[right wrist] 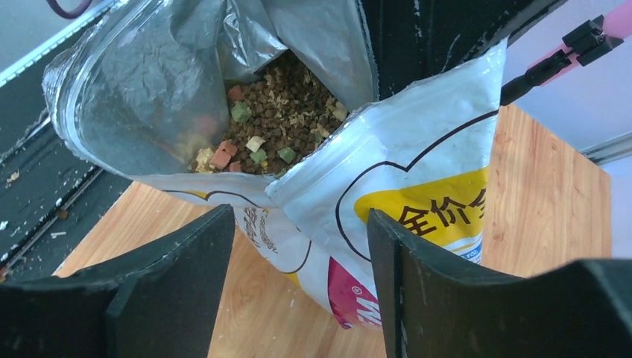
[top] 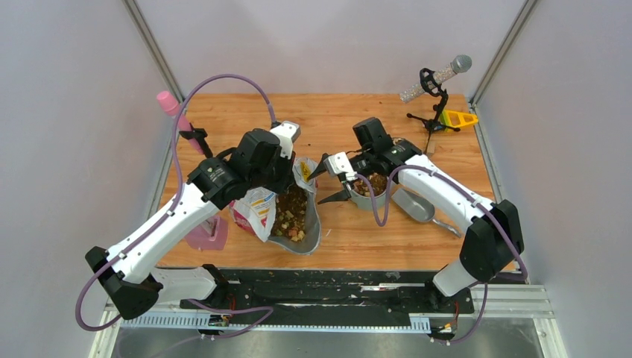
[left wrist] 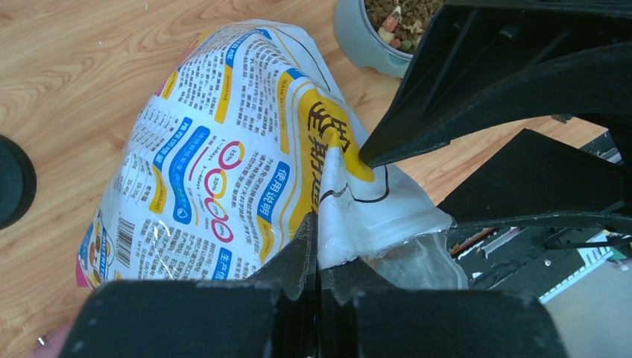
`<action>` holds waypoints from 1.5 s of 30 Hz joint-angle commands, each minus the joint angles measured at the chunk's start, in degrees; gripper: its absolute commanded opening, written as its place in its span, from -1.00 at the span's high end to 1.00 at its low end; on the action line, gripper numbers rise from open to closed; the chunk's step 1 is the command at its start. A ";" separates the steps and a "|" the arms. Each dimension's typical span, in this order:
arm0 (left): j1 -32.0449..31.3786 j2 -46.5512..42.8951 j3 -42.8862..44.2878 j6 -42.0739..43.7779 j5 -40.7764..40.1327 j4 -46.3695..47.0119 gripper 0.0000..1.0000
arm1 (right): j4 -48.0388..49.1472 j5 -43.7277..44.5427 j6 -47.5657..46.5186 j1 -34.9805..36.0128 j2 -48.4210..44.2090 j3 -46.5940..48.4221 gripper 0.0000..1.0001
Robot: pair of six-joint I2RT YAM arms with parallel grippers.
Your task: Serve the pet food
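The pet food (top: 291, 212) fills the open, silver-lined bag (top: 257, 209), which lies at the table's middle front; it also shows in the right wrist view (right wrist: 276, 112). More kibble (top: 376, 183) sits in a grey bowl (top: 364, 203) to the right, also in the left wrist view (left wrist: 402, 15). My left gripper (top: 294, 177) is shut on the bag's top edge (left wrist: 350, 216), its jaws pinched together (left wrist: 319, 250). My right gripper (top: 328, 183) is open and empty between bag and bowl, facing the bag's mouth (right wrist: 298, 246). The bag's printed side (right wrist: 417, 179) lies just beyond its fingers.
A grey scoop (top: 414, 205) lies right of the bowl. A pink bottle (top: 170, 104) on a black stand is at the back left, and a pink block (top: 209, 233) at the front left. A microphone on a stand (top: 440, 82) and a yellow piece (top: 456, 118) are at the back right.
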 commanded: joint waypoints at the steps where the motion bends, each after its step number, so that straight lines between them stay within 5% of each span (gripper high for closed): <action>1: -0.47 -3.65 4.93 -3.48 0.53 5.17 1.00 | 14.91 -3.41 14.25 1.10 -1.14 -4.37 -0.29; 8: -0.47 -3.30 5.45 -5.31 -3.00 4.25 1.00 | 47.29 8.51 37.88 3.33 -7.39 -19.89 0.03; 14: -0.47 -2.72 5.48 -5.35 -2.69 4.26 1.00 | 64.52 13.45 51.56 4.14 -8.44 -25.05 0.12; 19: -0.47 -2.62 5.54 -5.20 -2.68 3.68 1.00 | 69.40 14.11 53.58 5.49 -8.21 -26.57 0.36; 23: -0.47 -2.42 6.45 -5.17 -2.38 2.79 1.00 | 71.12 13.67 54.50 5.95 -8.01 -26.71 0.98; 36: -2.94 5.04 26.75 -10.16 11.77 -12.60 1.00 | 75.82 22.14 74.10 6.00 -23.04 -29.94 1.00; 41: -4.24 6.72 29.89 -7.80 1.60 -14.55 1.00 | 69.41 33.53 80.14 5.91 -23.99 -27.10 1.00; 45: -4.11 4.92 22.53 -5.59 -12.15 -7.13 1.00 | 63.84 41.10 82.80 5.36 -19.62 -22.62 1.00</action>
